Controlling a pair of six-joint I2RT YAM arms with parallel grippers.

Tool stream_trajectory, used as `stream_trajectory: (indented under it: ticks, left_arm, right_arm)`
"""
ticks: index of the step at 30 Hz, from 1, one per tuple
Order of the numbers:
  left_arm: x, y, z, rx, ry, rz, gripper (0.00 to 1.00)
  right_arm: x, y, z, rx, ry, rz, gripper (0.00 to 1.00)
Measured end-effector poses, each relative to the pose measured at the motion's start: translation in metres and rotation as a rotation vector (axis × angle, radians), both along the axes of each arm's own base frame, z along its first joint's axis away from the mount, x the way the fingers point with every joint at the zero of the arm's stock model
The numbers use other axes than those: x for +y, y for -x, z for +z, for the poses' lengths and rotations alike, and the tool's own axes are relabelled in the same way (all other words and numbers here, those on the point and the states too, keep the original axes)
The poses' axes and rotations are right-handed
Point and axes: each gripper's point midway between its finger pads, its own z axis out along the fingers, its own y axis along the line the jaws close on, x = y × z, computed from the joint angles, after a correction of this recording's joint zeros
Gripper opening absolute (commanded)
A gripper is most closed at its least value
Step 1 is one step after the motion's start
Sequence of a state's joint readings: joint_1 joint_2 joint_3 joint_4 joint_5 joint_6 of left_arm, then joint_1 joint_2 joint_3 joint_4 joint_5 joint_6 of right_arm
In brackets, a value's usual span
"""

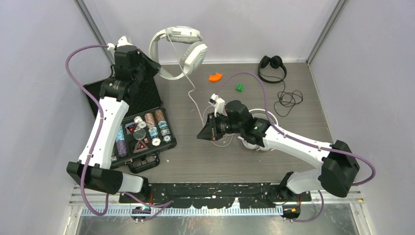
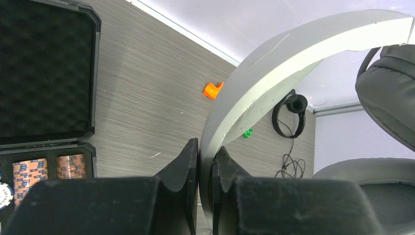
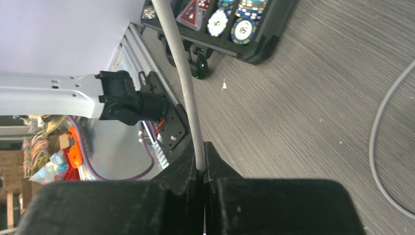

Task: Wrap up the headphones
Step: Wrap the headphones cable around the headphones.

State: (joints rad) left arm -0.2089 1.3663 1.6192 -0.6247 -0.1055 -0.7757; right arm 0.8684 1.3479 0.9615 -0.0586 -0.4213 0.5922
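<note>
My left gripper (image 1: 152, 67) is shut on the headband of a large white headset (image 1: 182, 49) and holds it up at the back of the table. In the left wrist view the jaws (image 2: 205, 157) pinch the white band (image 2: 274, 73), with a grey ear cushion (image 2: 391, 98) at the right. Its white cable (image 1: 192, 90) runs down to my right gripper (image 1: 208, 131), which is shut on it; the right wrist view shows the cable (image 3: 182, 73) pinched between the jaws (image 3: 200, 164). A second pale headset (image 1: 250, 143) lies mostly hidden under my right arm. The small black headset (image 1: 272, 67) lies at the back right with its black cable (image 1: 288, 99).
An open black case (image 1: 98, 95) of poker chips sits on the left, under my left arm. An orange piece (image 1: 215, 77) and a green brick (image 1: 240, 87) lie at the back middle. Walls close in the back and both sides.
</note>
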Motion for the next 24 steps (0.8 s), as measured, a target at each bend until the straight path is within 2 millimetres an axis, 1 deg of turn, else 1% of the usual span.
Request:
stream_trajectory:
  ticks: [4, 8, 11, 13, 16, 20, 24]
  left_arm:
    - [0.002, 0.0, 0.006, -0.009, 0.022, -0.005, 0.0]
    - [0.004, 0.0, 0.026, -0.048, 0.041, -0.017, 0.0]
    - [0.005, 0.002, 0.041, -0.077, 0.055, -0.037, 0.0]
    - [0.001, 0.004, 0.045, -0.08, 0.065, -0.062, 0.0]
    - [-0.009, 0.007, 0.052, -0.077, 0.083, -0.134, 0.0]
    - [-0.028, 0.011, 0.055, -0.066, 0.111, -0.249, 0.0]
    - [-0.05, 0.024, 0.054, -0.051, 0.155, -0.397, 0.0]
  right_arm:
    - [-0.013, 0.0, -0.015, -0.007, 0.029, -0.048, 0.0]
    - [-0.025, -0.005, -0.031, -0.021, 0.064, -0.115, 0.0]
    - [-0.031, -0.015, -0.034, -0.05, 0.074, -0.176, 0.0]
    - [-0.034, -0.024, -0.032, -0.072, 0.067, -0.216, 0.0]
    - [-0.042, -0.037, -0.032, -0.099, 0.052, -0.279, 0.0]
    - [-0.05, -0.054, -0.029, -0.112, 0.03, -0.336, 0.0]
    - [-0.059, -0.073, -0.024, -0.121, 0.01, -0.384, 0.0]
